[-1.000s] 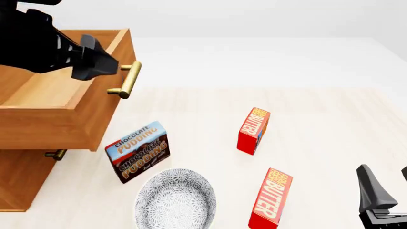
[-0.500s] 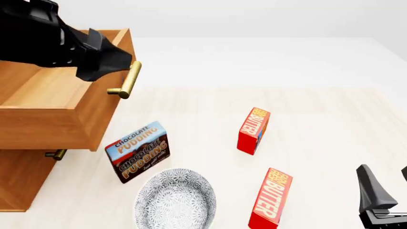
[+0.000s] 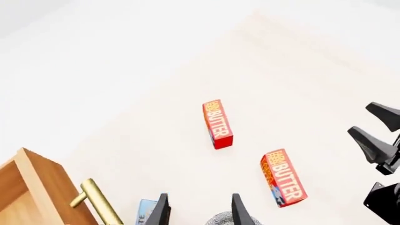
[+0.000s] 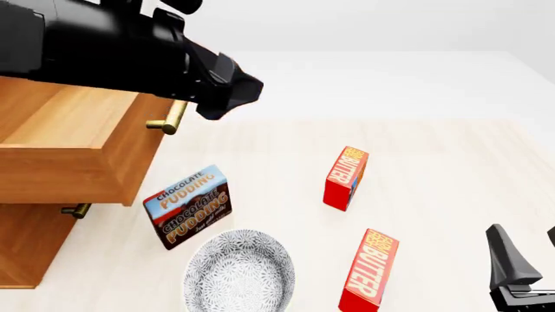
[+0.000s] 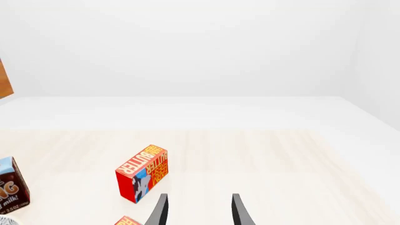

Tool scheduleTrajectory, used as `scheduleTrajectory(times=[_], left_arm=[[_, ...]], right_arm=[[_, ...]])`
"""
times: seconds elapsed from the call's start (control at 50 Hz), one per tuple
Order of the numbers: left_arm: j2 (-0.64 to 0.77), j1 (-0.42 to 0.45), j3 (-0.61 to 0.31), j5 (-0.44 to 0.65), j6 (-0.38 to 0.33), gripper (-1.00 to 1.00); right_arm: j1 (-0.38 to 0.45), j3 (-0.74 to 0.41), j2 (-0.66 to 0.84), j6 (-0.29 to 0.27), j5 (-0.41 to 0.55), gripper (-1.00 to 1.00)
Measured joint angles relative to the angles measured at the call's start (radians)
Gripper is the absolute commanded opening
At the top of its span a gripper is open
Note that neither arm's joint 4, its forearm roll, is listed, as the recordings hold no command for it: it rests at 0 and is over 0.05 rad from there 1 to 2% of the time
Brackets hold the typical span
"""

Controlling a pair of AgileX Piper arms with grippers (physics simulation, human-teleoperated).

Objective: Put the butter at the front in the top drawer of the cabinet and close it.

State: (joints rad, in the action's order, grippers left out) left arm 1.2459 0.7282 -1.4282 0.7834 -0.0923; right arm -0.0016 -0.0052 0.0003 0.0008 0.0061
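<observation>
The front butter (image 4: 368, 270) stands upright near the table's near edge; it also shows in the left wrist view (image 3: 284, 183), and only its corner shows in the right wrist view (image 5: 127, 221). My right gripper (image 4: 527, 250) is open and empty, to the right of that carton. The cabinet (image 4: 26, 240) stands at the left with its top drawer (image 4: 78, 143) pulled open and its brass handle (image 4: 173, 117) partly behind my left arm. My left gripper (image 4: 234, 94) hovers open and empty just right of the handle, well above the table; its fingers (image 3: 164, 212) stand apart.
A second butter carton (image 4: 345, 177) stands farther back, mid-table. A chocolate pudding box (image 4: 188, 205) leans beside the drawer front, with a patterned bowl (image 4: 238, 272) just before it. The lower drawer's handle (image 4: 77, 210) peeks out under the open drawer.
My left arm has swung right, from over the open drawer past its handle and out over the table. The right gripper and all boxes have stayed put.
</observation>
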Motion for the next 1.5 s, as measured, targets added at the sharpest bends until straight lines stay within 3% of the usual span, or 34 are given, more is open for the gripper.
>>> scheduleTrajectory(times=[0.56, 1.08, 1.5], left_arm=[[0.198, 0.077, 0.020, -0.236, 0.056, 1.00], [0.390, 0.056, 0.034, -0.434, 0.169, 1.00], [0.519, 0.053, 0.010, -0.527, 0.224, 1.00]], right_arm=[[0.000, 0.001, 0.000, 0.000, 0.000, 1.00], [0.000, 0.001, 0.000, 0.000, 0.000, 1.00], [0.000, 0.001, 0.000, 0.000, 0.000, 1.00]])
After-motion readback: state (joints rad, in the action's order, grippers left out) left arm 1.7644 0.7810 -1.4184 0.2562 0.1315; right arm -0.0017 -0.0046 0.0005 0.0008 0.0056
